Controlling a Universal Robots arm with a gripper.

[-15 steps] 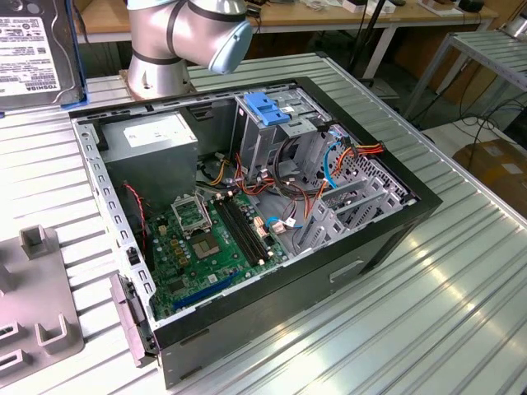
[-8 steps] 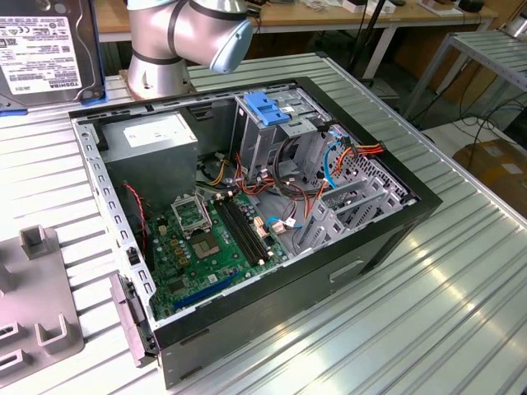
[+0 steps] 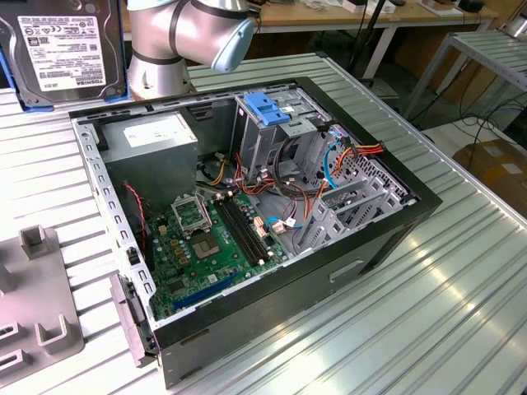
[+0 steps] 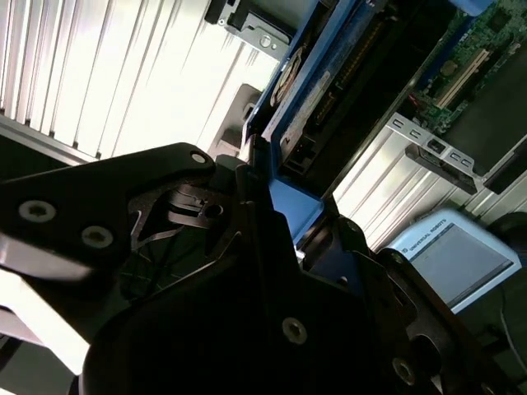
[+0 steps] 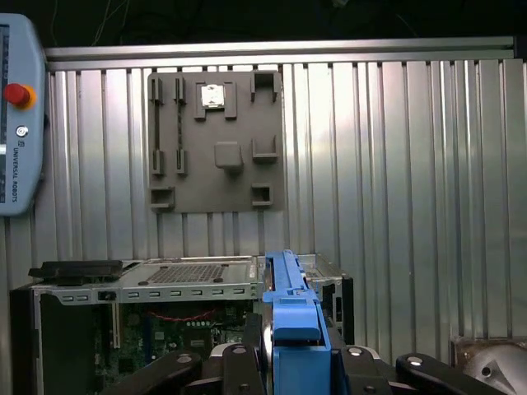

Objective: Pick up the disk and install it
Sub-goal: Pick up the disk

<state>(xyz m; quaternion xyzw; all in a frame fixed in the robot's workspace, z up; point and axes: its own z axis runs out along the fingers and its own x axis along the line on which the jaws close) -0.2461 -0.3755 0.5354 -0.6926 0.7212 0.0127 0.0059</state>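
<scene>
The disk (image 3: pixel 62 49), silver-grey with a white label and blue side rails, hangs in the air at the exterior view's top left, beside the arm's base and above the open computer case's (image 3: pixel 412 206) back corner. In the first wrist view my gripper (image 5: pixel 292 333) is shut on it, black fingers (image 5: pixel 247 362) flanking its blue rail (image 5: pixel 288 288). The second wrist view shows the disk's edge (image 4: pixel 325 90) with its connectors running out from the gripper (image 4: pixel 272 197).
Inside the case stand a metal drive cage with a blue handle (image 3: pixel 268 111), a grey power supply box (image 3: pixel 152 140), the green motherboard (image 3: pixel 206 239) and loose cables (image 3: pixel 329 156). A grey fixture plate (image 3: pixel 33 304) lies on the ribbed metal table. A pendant (image 5: pixel 16 123) lies nearby.
</scene>
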